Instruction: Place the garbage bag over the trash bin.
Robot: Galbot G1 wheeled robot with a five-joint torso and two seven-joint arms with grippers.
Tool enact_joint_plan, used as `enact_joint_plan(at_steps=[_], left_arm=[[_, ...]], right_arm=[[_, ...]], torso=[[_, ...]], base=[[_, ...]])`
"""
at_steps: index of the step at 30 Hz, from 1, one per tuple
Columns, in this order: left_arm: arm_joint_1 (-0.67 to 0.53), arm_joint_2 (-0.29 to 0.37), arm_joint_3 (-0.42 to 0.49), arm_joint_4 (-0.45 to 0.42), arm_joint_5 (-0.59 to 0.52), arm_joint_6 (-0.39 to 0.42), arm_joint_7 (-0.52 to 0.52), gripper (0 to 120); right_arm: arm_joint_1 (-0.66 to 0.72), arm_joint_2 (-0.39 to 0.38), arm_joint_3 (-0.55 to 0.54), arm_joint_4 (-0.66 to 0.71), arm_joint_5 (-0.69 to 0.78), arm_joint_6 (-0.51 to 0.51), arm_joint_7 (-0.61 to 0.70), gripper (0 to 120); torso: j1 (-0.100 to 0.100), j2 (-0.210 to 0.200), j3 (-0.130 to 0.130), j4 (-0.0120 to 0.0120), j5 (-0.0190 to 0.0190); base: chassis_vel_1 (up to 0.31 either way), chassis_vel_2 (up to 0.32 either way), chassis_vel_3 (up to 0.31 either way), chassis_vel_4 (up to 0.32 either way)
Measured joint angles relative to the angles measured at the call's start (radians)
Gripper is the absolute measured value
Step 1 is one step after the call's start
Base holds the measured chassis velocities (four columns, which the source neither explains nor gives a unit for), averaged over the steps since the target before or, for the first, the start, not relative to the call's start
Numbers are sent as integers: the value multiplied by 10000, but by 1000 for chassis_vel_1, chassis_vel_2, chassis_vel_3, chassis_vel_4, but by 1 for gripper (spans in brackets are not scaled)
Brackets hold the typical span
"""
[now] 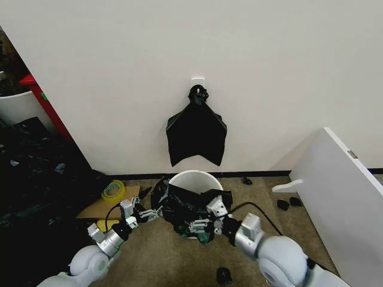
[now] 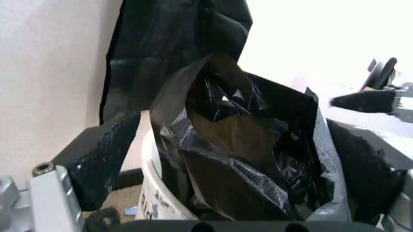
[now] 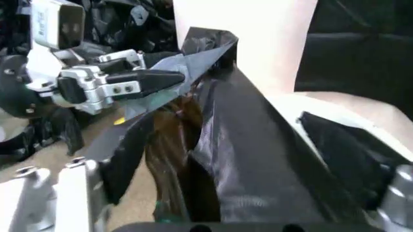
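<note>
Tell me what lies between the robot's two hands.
The garbage bag, stretched over the near side of the trash bin, spans from the left hand to the right hand in the head view.

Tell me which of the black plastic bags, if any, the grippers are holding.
None yet; both grippers are open at the garbage bag draped over the near rim of the trash bin. The bunch of bags hangs untouched on the wall.

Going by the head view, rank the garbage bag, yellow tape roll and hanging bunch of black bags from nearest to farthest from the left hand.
1. Garbage bag, right at the left hand, over the trash bin.
2. Yellow tape roll, on the floor to the left.
3. Hanging bunch of black bags, up on the wall.
</note>
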Motion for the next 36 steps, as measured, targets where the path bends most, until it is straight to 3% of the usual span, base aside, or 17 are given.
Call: enact_joint_plan(at_steps=[12, 19, 21, 24, 36], left_arm=[[-7, 28, -40, -74, -41, 21, -31, 100], [16, 17, -81, -67, -45, 22, -35, 100], [49, 16, -124, -69, -46, 7, -35, 100], [125, 40, -203, -112, -44, -43, -6, 100], [513, 295, -411, -499, 76, -517, 453, 100]], right_arm=[[999, -4, -764, -695, -1026, -284, 110, 41], [1072, 2, -821, -805, -899, -407, 304, 19], [1142, 147, -823, -897, -354, -604, 757, 7], [1234, 309, -781, -1005, 426, -867, 1355, 0], [1722, 751, -554, -1359, 3174, -1861, 3683, 0]], torso=[[0, 0, -1, -2, -1], [0, 0, -1, -3, -1], [0, 0, -1, -3, -1], [0, 0, -1, -2, -1], [0, 0, -1, -3, -1]], base=[[0, 0, 0, 0], [0, 0, 0, 0], [0, 0, 0, 0], [0, 0, 0, 0], [0, 0, 0, 0]])
